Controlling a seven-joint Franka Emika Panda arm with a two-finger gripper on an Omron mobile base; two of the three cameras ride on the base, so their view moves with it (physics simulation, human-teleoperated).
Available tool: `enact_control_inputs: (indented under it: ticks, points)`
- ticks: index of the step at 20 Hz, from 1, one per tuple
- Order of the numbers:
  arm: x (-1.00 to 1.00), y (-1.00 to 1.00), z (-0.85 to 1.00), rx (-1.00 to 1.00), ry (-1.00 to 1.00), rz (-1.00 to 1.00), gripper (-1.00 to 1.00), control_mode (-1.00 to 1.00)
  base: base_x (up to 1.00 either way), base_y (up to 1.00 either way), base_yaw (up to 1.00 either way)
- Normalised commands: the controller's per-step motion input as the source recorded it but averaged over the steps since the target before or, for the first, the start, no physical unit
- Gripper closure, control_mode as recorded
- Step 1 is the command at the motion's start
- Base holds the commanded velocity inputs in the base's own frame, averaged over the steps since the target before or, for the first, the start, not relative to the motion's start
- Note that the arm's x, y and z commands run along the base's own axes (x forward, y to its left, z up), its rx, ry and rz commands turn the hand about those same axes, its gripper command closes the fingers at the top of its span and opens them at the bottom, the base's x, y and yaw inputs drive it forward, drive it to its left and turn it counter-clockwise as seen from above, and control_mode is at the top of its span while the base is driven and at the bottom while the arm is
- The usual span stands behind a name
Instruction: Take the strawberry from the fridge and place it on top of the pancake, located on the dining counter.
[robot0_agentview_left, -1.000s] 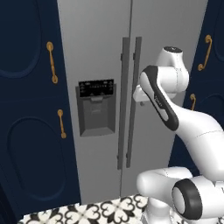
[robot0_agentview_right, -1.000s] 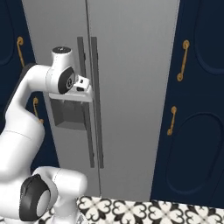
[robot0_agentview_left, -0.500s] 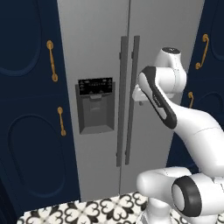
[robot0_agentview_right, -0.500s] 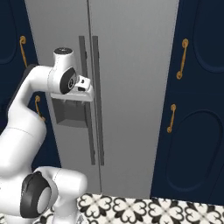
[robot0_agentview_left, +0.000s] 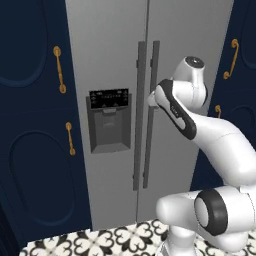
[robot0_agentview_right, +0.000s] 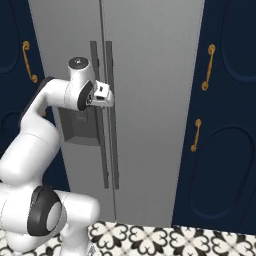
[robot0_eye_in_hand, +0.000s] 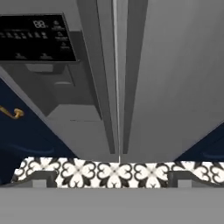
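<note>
floor (robot0_agentview_left: 100, 242): black-and-white patterned tile | on it: fridge (robot0_agentview_left: 110, 60), seemingly flush | doors closed

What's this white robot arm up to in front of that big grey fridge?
It is reaching for the fridge, whose two doors are both shut. Its end effector is right at the dark vertical handles where the doors meet, with its fingers spread wide. Nothing has been taken out yet.
</note>
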Motion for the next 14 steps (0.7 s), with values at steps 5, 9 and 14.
enact_control_inputs:
  ticks: [5,9,14]
  points:
    - [0.23,0.02,0.32,0.0,-0.22,-0.05,-1.0,-1.0,0.0,0.0,0.0]
    - [0.0,0.0,0.29,-0.01,-0.11,-0.06,-1.0,-1.0,0.0,0.0,0.0]
    - [0.13,-0.1,0.1,0.0,-0.07,-0.01,-1.0,-1.0,0.0,0.0,0.0]
